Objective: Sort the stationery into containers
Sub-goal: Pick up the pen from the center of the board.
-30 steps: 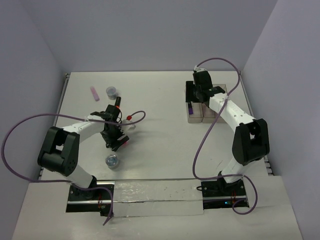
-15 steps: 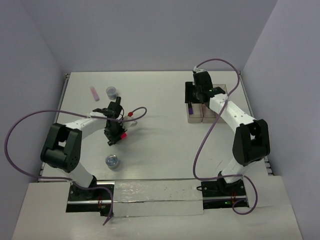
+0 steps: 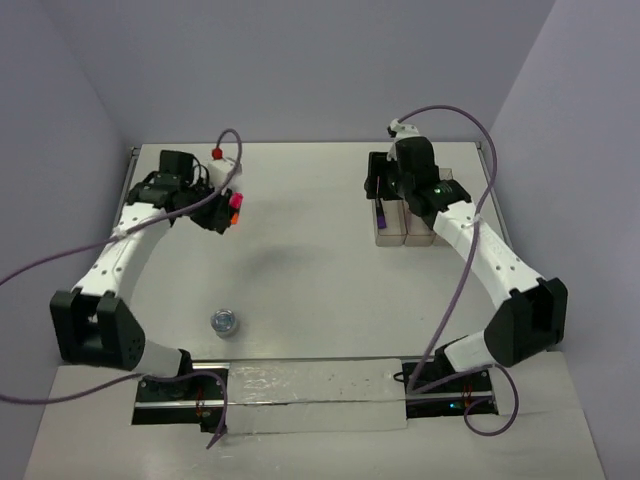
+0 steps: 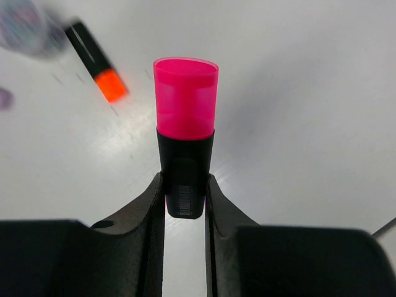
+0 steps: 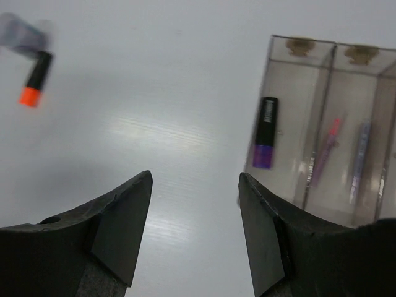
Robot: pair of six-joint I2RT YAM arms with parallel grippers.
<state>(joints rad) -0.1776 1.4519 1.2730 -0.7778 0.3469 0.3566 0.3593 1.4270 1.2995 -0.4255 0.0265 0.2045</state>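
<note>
Above white table [image 4: 309,93], pink highlighter [image 4: 185,139] points cap-outward.

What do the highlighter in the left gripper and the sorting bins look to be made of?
The highlighter: plastic by the look; matte black body with a ribbed patch, translucent glossy pink cap. The bins: clear, slightly smoky hard plastic, probably acrylic; contents show through the walls.

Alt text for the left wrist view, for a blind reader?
The left gripper clamps a black highlighter with a pink cap, cap pointing up toward the camera, over the white table. An orange-ended highlighter lies on the table at upper left.
</note>
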